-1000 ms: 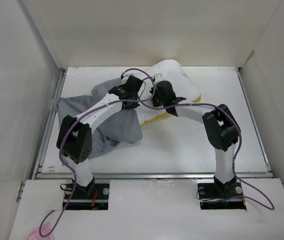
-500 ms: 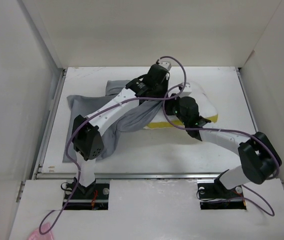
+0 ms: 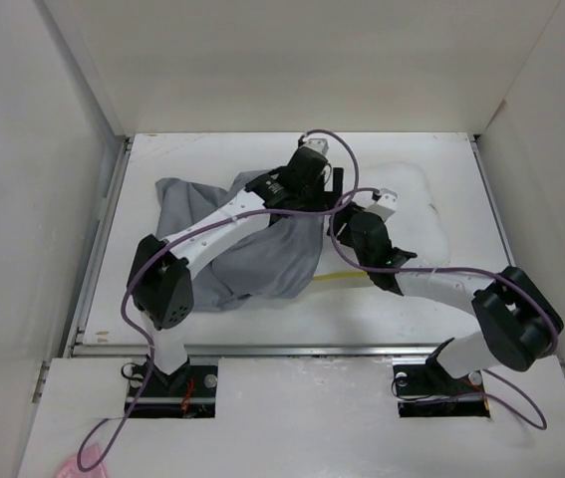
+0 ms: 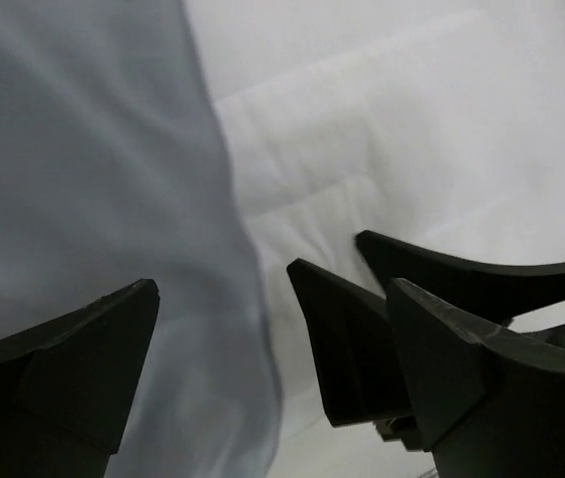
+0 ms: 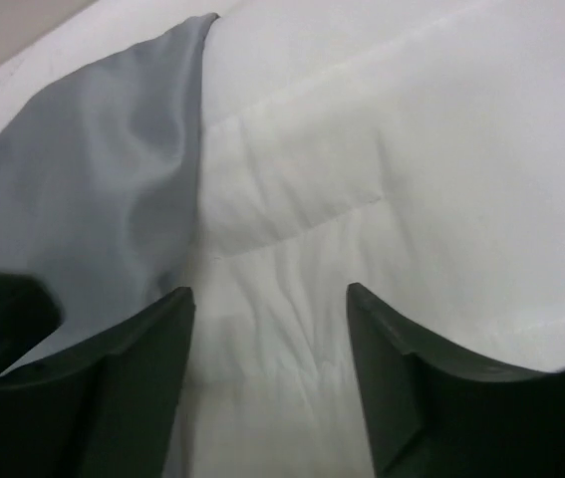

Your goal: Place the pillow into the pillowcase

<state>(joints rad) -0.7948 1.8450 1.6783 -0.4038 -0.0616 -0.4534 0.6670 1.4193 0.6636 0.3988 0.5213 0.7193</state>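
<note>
**Left pincer** (image 4: 272, 289): jaws spread wide, clamping nothing; the free edge of the pillowcase (image 4: 83, 149) runs between its fingers, with grey cloth toward one finger and the white pillow (image 4: 382, 159) toward the other. **Right pincer** (image 5: 270, 289): likewise parted and empty, poised just above the pillow, which lies beneath and ahead of both tools; the grey edge meets the pillow on the side toward the left pincer; whether it wraps that end or merely lies over it cannot be told. The yellow trim (image 3: 340, 275) shows nearer the front, beside the right forearm. **Handling, as judged:** the pillow is light, plump and yielding, so a pinch on its flat face would only bunch fabric; a corner or the trimmed seam offers firmer purchase; the case is limp and probably slippery, best taken by one layer at its hem.
</note>
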